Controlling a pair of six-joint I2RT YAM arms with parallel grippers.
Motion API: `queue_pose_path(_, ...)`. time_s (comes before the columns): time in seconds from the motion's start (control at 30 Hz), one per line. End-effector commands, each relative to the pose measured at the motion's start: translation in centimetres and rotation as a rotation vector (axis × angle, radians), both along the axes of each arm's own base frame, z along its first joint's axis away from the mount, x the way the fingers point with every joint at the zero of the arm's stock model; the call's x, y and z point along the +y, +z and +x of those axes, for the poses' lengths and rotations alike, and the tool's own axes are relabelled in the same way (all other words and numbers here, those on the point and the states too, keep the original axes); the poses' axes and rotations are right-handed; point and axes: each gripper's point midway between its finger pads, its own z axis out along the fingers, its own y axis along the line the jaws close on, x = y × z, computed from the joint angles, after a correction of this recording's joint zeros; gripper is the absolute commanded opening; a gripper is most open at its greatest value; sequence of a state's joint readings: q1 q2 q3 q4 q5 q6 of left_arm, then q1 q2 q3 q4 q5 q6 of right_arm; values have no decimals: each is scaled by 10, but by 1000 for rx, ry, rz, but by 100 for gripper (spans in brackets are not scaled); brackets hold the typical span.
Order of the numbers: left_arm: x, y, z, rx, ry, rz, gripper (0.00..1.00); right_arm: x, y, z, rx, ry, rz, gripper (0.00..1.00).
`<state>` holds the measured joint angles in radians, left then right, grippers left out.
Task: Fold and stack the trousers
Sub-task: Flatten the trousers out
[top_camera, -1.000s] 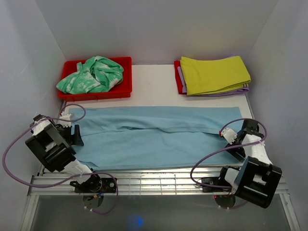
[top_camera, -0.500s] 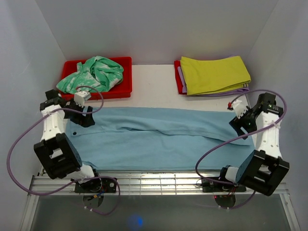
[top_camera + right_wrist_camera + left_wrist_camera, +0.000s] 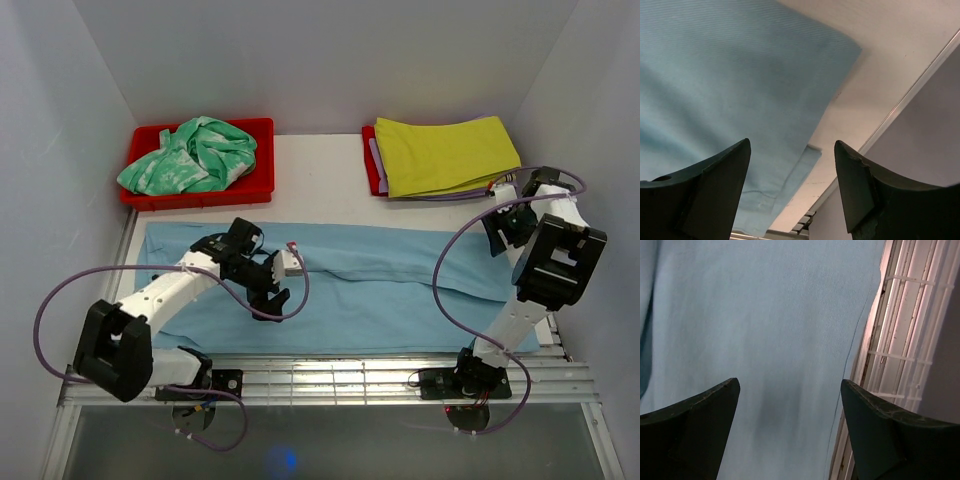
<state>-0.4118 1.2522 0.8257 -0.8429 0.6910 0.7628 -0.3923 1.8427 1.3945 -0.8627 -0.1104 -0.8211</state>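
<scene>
Fabric of the trousers (image 3: 400, 290) looks light and floppy, so I'd pinch corners by the surface's (image 3: 320, 190) right edge; left hand (image 3: 275, 285) and right hand (image 3: 503, 232) both gape wide, empty.

The left arm (image 3: 165, 292) lies low and long, reaching in toward the middle. The left gripper (image 3: 270, 295) points down. Its two dark fingers (image 3: 695, 435) stand wide apart with nothing between them. The right arm (image 3: 555, 262) is bent up tall at the right side. The right gripper (image 3: 503, 233) points down too, its fingers (image 3: 860, 190) apart and holding nothing.
</scene>
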Motion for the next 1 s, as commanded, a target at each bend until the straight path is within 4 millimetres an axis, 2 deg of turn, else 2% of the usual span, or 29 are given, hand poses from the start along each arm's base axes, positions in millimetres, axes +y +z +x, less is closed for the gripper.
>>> queue_pose_path(0.0, -17, -15, 8, -28, -4, 52, 93, -21, 5, 32, -86, -91, -63, 74)
queue_pose_path(0.03, -23, -30, 0, 9, -48, 94, 92, -24, 2, 36, -90, -105, -70, 74)
queue_pose_path(0.13, -28, -52, -1, 20, -73, 165, 91, -24, -10, 40, -86, -135, -64, 74)
queue_pose_path(0.37, -33, -73, 0, 8, -136, 226, 90, -27, -34, 52, -77, -148, -70, 72)
queue_pose_path(0.4, -32, -76, -1, 8, -142, 240, 90, -24, -42, 50, -58, -144, -56, 69)
queue_pose_path(0.47, -29, -82, -4, 13, -161, 259, 89, -20, -45, 53, -53, -139, -32, 56)
queue_pose_path(0.53, -23, -89, -7, 22, -178, 291, 88, -15, -50, 51, -32, -133, -4, 49)
queue_pose_path(0.57, -19, -93, -9, 25, -185, 306, 88, -15, -49, 52, -36, -135, 0, 35)
queue_pose_path(0.6, -13, -97, -13, 37, -196, 329, 87, -14, -45, 54, -40, -133, 5, 24)
queue_pose_path(0.63, -10, -99, -15, 34, -218, 338, 86, -16, -38, 59, -53, -135, 0, 8)
queue_pose_path(0.7, -1, -104, -22, 37, -244, 357, 83, -21, -11, 77, -121, -136, -11, 8)
queue_pose_path(0.73, 3, -106, -28, 47, -272, 362, 82, -25, 20, 96, -218, -143, -25, 8)
queue_pose_path(0.8, 8, -108, -34, 65, -288, 372, 81, -27, 46, 121, -306, -144, -37, 8)
queue_pose_path(0.87, 8, -109, -35, 74, -291, 376, 80, -25, 52, 138, -325, -134, -44, 8)
queue_pose_path(0.93, 7, -110, -37, 90, -295, 369, 79, -26, 45, 160, -357, -123, -75, 8)
queue_pose_path(0.97, 8, -110, -40, 99, -298, 368, 79, -25, 40, 164, -363, -125, -83, 8)
